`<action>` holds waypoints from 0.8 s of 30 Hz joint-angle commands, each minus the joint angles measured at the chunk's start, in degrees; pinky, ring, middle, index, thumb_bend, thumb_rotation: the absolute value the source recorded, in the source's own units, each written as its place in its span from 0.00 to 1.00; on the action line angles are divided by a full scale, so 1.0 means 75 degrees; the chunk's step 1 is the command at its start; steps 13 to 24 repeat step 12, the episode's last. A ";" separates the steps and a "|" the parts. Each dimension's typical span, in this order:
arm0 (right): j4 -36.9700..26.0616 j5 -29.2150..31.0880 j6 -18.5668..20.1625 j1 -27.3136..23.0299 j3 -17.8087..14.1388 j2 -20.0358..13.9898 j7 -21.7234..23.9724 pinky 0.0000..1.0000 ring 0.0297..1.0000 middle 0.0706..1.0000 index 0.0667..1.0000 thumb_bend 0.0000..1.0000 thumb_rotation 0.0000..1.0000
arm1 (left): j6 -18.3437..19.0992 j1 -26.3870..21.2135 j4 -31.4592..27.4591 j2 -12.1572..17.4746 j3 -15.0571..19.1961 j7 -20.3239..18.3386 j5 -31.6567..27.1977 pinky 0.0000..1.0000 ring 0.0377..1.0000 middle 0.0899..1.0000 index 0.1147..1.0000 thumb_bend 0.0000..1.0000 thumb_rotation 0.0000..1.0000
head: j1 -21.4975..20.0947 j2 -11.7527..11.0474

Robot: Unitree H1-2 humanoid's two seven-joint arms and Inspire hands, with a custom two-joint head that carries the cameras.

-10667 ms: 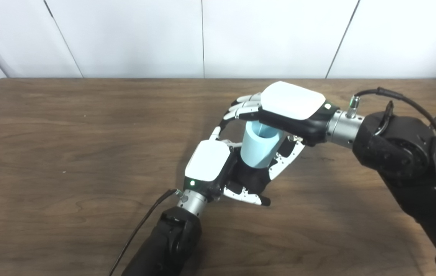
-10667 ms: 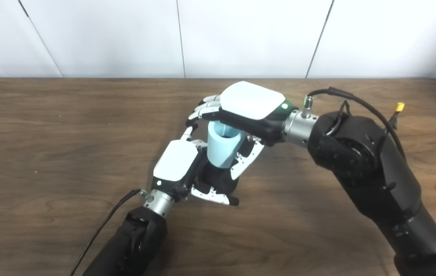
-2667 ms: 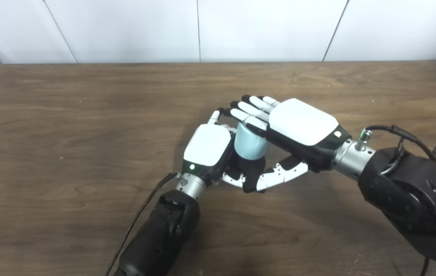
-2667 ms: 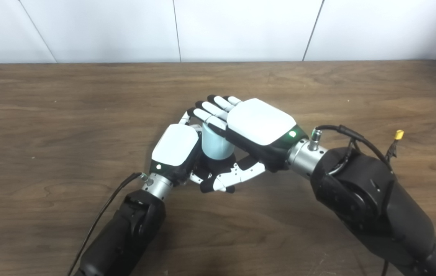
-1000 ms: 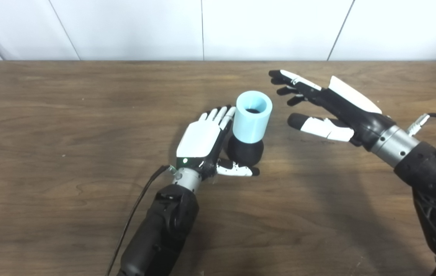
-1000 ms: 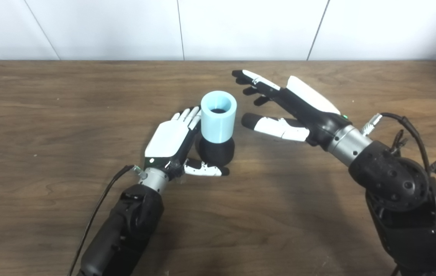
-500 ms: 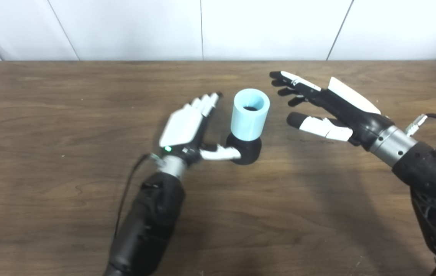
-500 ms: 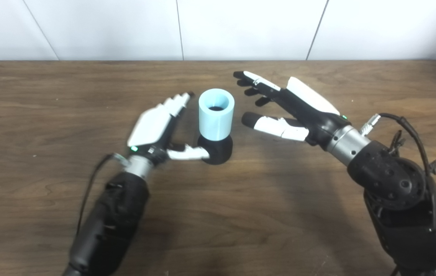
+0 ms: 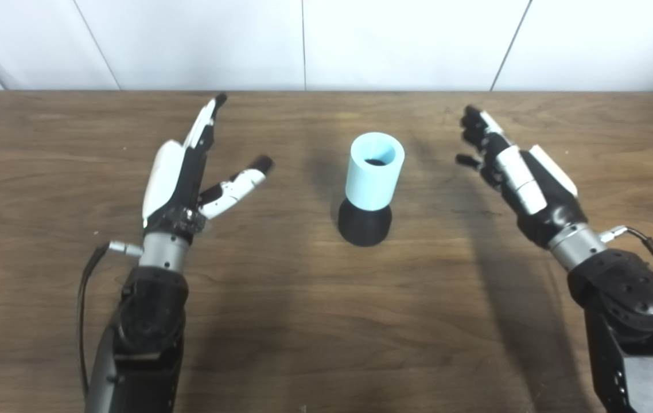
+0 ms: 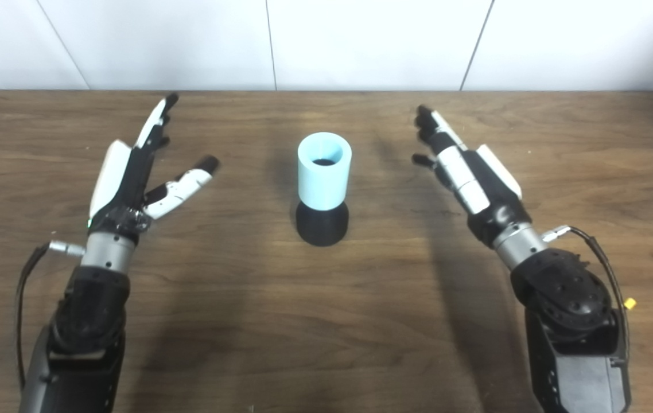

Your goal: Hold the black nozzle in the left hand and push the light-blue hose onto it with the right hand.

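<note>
Left eye view, and the hose (image 9: 374, 168) stands upright mid-counter, seated on the nozzle (image 9: 364, 223), whose black base flares out beneath it and rests on the wood. Down the open top there's a dark patch inside, likely the nozzle tip, though how deep the hose sits over it can't be told.

Left hand (image 9: 180, 172) hovers well off to the left, edge-on, fingers straight and thumb splayed out, holding nothing. Right hand (image 9: 513, 172) mirrors it well off to the right, fingers stretched, also empty. Neither touches the pair; there's bare counter (image 9: 326, 321) between each hand and the stack.

By the look of it the join is made and the hands are clear, so the job reads as finished or very nearly.

What could spoil it? The stack is tall on a small rounded base, so a stray finger or forearm sweeping through the middle would likely topple it. If the hose is only lightly seated, a knock could pop it off or leave it cocked; it does seem to stand straight for now. And if a hand comes in again to press harder with no hand steadying the nozzle, the base may skid across the smooth wood
</note>
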 commanded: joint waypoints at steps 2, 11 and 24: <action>-0.0126 0.0475 0.0115 0.0091 -0.0252 0.0230 -0.0403 0.95 1.00 1.00 1.00 0.56 1.00 | 0.0276 0.0193 -0.0523 -0.0138 0.0407 -0.0032 -0.0904 0.94 0.98 1.00 1.00 0.47 0.93 | -0.0053 -0.0088; 0.0481 0.0530 -0.0457 0.0384 -0.0105 0.0858 -0.1121 0.98 1.00 0.97 1.00 0.53 1.00 | -0.0532 0.0550 0.0369 -0.0387 0.1259 0.0461 -0.2372 1.00 0.98 0.98 0.99 0.56 1.00 | -0.0124 -0.0238; 0.0602 0.0483 -0.0595 0.0366 -0.0096 0.0895 -0.1204 0.98 1.00 0.97 0.99 0.53 1.00 | -0.0621 0.0507 0.0515 -0.0376 0.1305 0.0491 -0.2458 1.00 0.97 0.97 0.99 0.53 1.00 | -0.0119 -0.0246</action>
